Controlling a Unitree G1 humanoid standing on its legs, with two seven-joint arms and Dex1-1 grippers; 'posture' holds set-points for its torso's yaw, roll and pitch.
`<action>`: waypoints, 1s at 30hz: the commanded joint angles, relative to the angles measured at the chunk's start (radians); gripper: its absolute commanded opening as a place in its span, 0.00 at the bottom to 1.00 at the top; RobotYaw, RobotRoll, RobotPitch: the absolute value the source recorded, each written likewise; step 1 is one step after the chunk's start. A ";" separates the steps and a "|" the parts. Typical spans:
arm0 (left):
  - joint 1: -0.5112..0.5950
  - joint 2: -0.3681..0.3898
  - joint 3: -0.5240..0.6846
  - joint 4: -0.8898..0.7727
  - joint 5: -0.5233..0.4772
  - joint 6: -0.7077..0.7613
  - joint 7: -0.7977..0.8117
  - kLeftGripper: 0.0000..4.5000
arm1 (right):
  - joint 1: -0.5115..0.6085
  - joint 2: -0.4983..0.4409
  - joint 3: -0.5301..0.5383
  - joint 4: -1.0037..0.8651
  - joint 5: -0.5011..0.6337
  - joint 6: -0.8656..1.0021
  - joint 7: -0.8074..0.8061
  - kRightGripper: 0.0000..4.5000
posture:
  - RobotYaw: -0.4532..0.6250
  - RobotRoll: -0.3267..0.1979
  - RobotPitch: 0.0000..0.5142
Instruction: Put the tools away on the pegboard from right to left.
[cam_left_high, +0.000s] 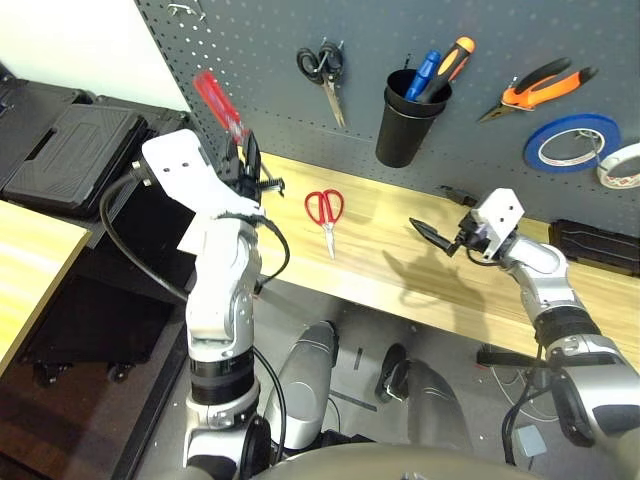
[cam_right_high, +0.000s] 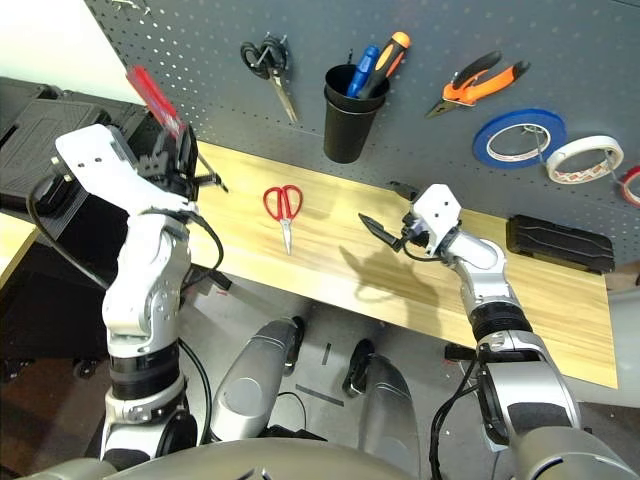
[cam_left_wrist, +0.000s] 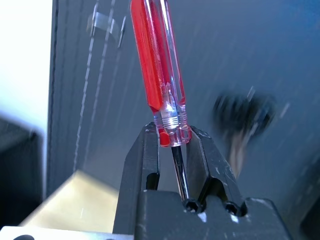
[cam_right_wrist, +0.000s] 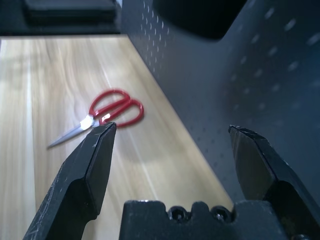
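My left gripper (cam_left_high: 246, 158) is shut on the slim red-handled screwdriver (cam_left_wrist: 157, 70), holding it by the base of the handle, which points up in front of the pegboard (cam_left_high: 260, 60) at its left part. The red-handled scissors (cam_left_high: 325, 208) lie flat on the wooden table (cam_left_high: 400, 270) below the black cup (cam_left_high: 408, 125). Above the table at the right, my right gripper (cam_left_high: 432, 236) hovers open and empty, pointing toward the scissors (cam_right_wrist: 112, 111). The orange-and-black pliers (cam_left_high: 540, 88) hang on the board. The red tape ring (cam_right_high: 632, 185) hangs at the board's far right edge.
Black-handled scissors (cam_left_high: 325, 70) hang left of the cup, which holds a blue and an orange-black tool. Blue tape (cam_left_high: 572, 142) and white tape (cam_left_high: 622, 165) hang at the right. A black tray (cam_left_high: 595, 245) sits on the table's right end; black cases (cam_left_high: 70, 140) lie far left.
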 joint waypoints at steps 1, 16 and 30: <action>-0.068 0.007 -0.015 0.001 -0.021 0.029 -0.024 0.17 | 0.038 -0.028 -0.070 -0.022 0.094 0.004 0.096 1.00 | 0.77 0.62 0.49; -0.272 0.041 -0.024 0.179 -0.065 0.010 -0.125 0.17 | 0.171 -0.170 -0.267 -0.359 0.340 0.382 0.172 1.00 | 0.59 0.62 0.42; -0.428 0.041 -0.021 0.285 -0.078 -0.011 -0.163 0.17 | 0.223 -0.240 -0.349 -0.579 0.415 0.603 0.146 1.00 | 0.51 0.62 0.36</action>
